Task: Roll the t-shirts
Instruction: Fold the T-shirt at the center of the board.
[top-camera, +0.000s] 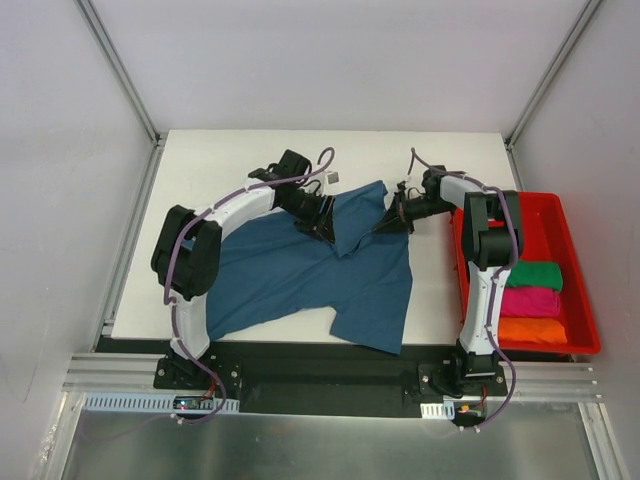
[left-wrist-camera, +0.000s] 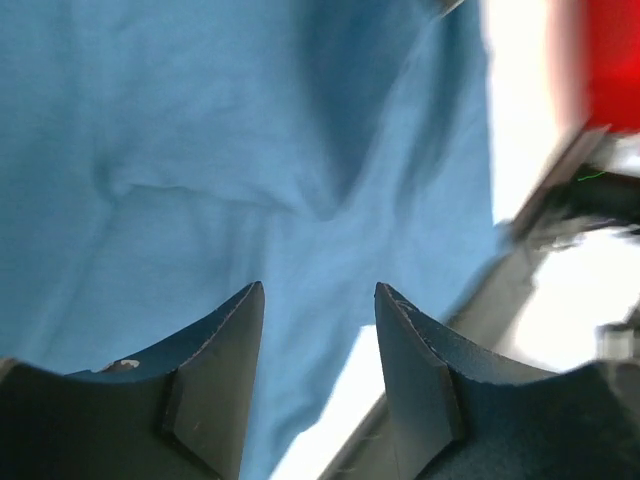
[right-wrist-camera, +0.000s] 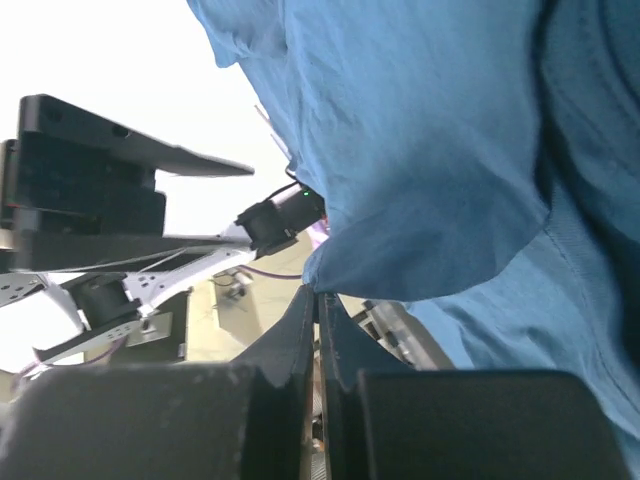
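— Where's the blue t-shirt (top-camera: 300, 275)?
— Spread over the middle of the worktop (top-camera: 250, 160), its hem close to the near edge.
— And at the right edge?
— A red tray (top-camera: 575, 240) holding three rolled ones in a row: the orange shirt (top-camera: 530, 331) nearest, the magenta shirt (top-camera: 530, 300) behind it, the green shirt (top-camera: 535, 275) farthest.
— The arms?
— Both are at the shirt's far part. The left gripper (left-wrist-camera: 318, 290) hangs over the cloth with its jaws apart and nothing between them. The right gripper (right-wrist-camera: 315, 295), near it, is clenched on a fold at the far right corner and holds it up off the worktop.
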